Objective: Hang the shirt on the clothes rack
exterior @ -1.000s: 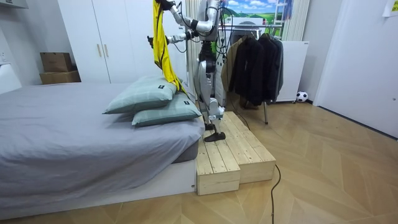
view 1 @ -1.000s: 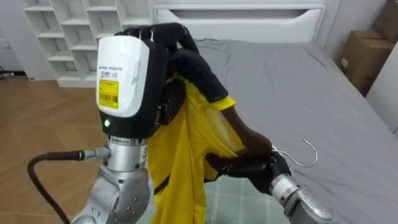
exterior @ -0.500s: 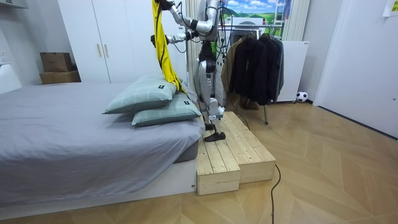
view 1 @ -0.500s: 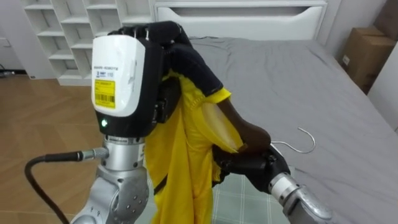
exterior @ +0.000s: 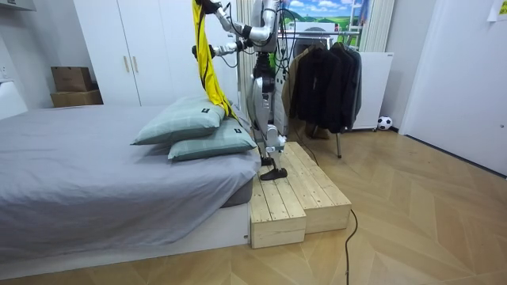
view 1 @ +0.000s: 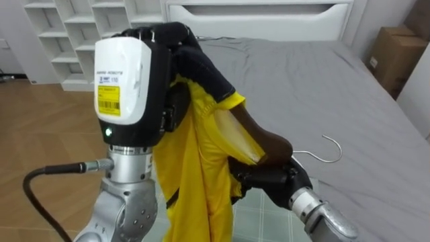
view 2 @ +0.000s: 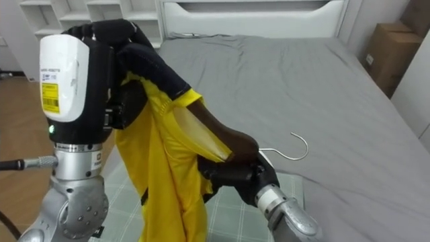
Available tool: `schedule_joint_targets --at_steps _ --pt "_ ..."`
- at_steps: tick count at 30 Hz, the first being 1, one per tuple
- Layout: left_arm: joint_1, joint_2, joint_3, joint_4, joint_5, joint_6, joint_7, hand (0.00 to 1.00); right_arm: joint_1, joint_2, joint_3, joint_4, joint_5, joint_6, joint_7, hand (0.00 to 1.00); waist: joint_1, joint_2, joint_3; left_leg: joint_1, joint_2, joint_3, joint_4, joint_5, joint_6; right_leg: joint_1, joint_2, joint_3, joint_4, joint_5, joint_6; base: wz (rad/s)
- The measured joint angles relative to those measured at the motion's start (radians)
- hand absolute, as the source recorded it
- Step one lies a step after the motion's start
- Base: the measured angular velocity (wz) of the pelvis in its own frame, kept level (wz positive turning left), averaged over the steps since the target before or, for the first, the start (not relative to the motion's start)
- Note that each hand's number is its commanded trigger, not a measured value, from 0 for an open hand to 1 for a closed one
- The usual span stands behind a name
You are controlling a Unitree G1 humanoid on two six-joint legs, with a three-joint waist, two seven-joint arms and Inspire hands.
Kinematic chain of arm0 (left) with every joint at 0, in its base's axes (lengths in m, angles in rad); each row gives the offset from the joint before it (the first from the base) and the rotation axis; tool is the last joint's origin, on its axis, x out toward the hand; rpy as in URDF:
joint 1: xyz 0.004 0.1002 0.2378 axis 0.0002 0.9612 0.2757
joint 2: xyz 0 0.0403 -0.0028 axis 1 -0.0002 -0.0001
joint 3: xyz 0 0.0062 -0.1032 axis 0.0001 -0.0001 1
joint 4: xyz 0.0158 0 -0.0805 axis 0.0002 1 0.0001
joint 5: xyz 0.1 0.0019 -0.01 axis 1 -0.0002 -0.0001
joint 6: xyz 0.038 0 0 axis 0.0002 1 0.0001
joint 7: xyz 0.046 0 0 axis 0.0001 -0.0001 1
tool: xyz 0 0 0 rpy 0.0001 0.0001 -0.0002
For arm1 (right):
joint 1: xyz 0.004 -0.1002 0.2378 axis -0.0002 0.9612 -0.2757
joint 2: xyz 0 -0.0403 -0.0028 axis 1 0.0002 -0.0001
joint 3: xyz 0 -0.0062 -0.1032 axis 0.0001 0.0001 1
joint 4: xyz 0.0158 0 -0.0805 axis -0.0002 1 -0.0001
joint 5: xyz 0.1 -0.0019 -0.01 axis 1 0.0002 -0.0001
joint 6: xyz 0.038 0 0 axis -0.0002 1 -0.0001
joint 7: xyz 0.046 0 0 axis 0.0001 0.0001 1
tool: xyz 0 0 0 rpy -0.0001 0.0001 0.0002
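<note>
Robot standing on a wooden step [exterior: 289, 190] by the bed [view 1: 316, 81], holding up a yellow shirt [view 1: 201, 168].
The left hand [view 1: 171, 37] is clenching the shirt's dark shoulder high, and the bright cloth is hanging down in long folds. A dark hanger [view 1: 269, 140] with a wire hook is reaching into the shirt's opening, and the right hand [view 1: 272, 180] is gripping it just below the hook. A cardboard box [view 1: 396, 57] is sitting to the right of the bed; its contents cannot be told.
</note>
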Motion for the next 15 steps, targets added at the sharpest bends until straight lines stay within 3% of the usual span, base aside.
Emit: schedule_joint_targets --at_steps 6,10,15 --pt "0.0 0.007 0.009 0.046 -0.034 -0.001 -0.015 1.0 0.0 -0.025 -0.002 0.009 -0.031 0.012 0.027 1.0 -0.011 -0.008 -0.0031 0.002 0.0 0.001 0.0 0.0 0.0 0.002 0.0 0.0 0.0 0.0 0.0 0.0" --pt "0.019 0.029 0.014 0.132 -0.063 0.0 -0.029 1.0 0.016 -0.047 -0.02 0.016 -0.164 0.019 0.028 1.0 -0.02 -0.008 -0.004 0.004 0.0 0.0 0.0 0.0 0.0 0.004 0.001 0.002 -0.001 0.0 0.0 0.0" --pt "0.055 0.032 0.009 0.207 -0.064 0.001 -0.091 1.0 0.022 -0.05 -0.094 0.08 -0.365 0.016 0.033 1.0 -0.029 -0.009 -0.0049 0.002 0.0 0.001 0.0 0.0 0.0 -0.001 0.001 0.001 0.002 0.0 0.0 0.0"
